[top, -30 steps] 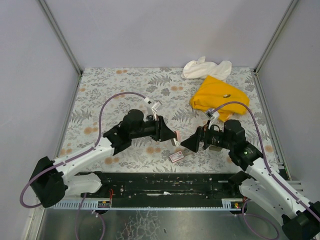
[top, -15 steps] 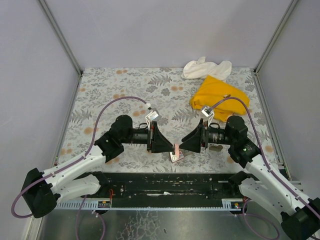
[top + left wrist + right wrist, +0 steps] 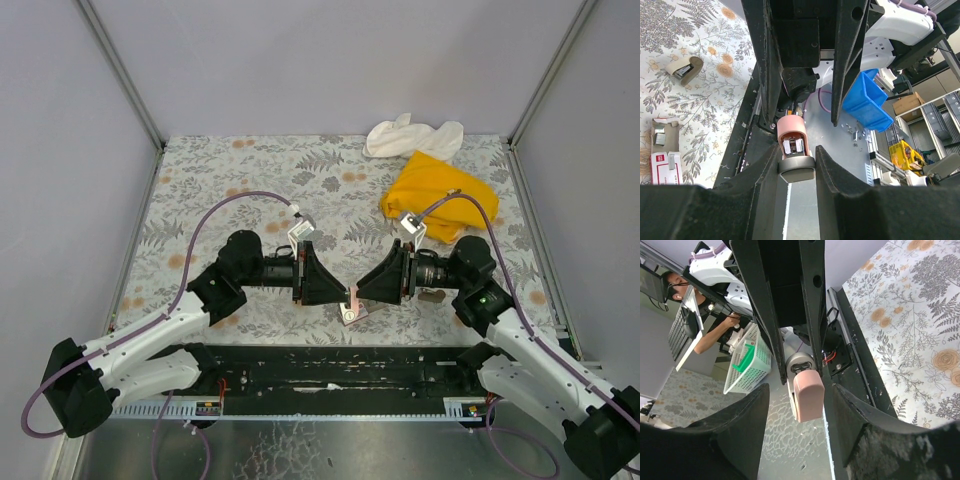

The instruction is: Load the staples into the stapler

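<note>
The pink stapler with a grey base hangs above the table between both grippers. My left gripper is shut on its grey base, which sits pinched between the fingers in the left wrist view. The pink arm there shows its metal channel. My right gripper is open around the stapler's pink end, which lies between the fingers, touching neither. The staples, a small pink box with a tan inner piece, lie on the table just below, and show in the left wrist view.
A yellow cloth and a white cloth lie at the back right of the floral table. A small tan and white object lies under the right arm, and shows in the left wrist view. The black rail runs along the near edge.
My left gripper has carried the stapler up and toward me, over the staples box. My right gripper has moved left and closed in around the stapler's pink end.
</note>
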Available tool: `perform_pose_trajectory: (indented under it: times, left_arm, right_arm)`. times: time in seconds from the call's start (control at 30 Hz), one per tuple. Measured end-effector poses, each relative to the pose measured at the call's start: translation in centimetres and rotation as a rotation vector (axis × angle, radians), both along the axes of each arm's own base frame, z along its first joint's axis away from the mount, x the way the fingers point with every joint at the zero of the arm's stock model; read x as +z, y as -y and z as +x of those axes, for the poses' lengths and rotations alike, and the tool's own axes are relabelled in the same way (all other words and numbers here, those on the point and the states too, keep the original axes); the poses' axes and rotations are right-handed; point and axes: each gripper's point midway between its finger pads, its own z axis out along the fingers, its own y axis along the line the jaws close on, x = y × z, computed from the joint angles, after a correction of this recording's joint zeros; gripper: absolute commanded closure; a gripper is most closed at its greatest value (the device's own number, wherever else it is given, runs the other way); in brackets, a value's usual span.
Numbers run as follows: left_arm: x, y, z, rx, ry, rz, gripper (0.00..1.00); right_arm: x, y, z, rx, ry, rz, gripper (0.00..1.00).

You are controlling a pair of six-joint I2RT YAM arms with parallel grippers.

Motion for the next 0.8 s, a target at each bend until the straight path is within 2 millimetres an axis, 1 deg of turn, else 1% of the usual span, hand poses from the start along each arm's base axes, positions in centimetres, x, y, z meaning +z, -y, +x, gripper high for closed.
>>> perform_pose_trajectory:
  times: [0.27, 0.47, 0.5, 0.53, 0.7, 0.73, 0.8]
  left_arm:
    - [0.2, 0.0, 0.0, 0.0, -0.007, -0.005, 1.0]
    - [0.6, 0.1, 0.0, 0.0, -0.006, -0.021, 1.0]
    - [0.7, 0.1, 0.0, 0.0, -0.004, -0.025, 1.0]
    - [0.8, 0.1, 0.0, 0.0, -0.003, -0.027, 1.0]
    - [0.9, 0.1, -0.1, -0.006, -0.005, -0.034, 1.0]
    - [0.9, 0.1, -0.1, -0.006, -0.006, -0.033, 1.0]
    - [0.9, 0.1, -0.1, -0.006, -0.006, -0.033, 1.0]
  right_arm:
    - [0.0, -0.5, -0.4, 0.029, -0.009, 0.01, 0.49]
    - [-0.7, -1.2, -0.8, 0.056, -0.028, 0.012, 0.58]
    - [-0.8, -1.3, -0.8, 0.06, -0.034, 0.012, 0.61]
    - [-0.9, -1.3, -0.8, 0.062, -0.038, 0.014, 0.67]
    - [-0.8, -1.4, -0.9, 0.066, -0.034, 0.036, 0.97]
    - [-0.8, -1.3, -0.9, 0.065, -0.034, 0.039, 1.0]
    - [-0.9, -1.3, -1.0, 0.06, -0.036, 0.047, 1.0]
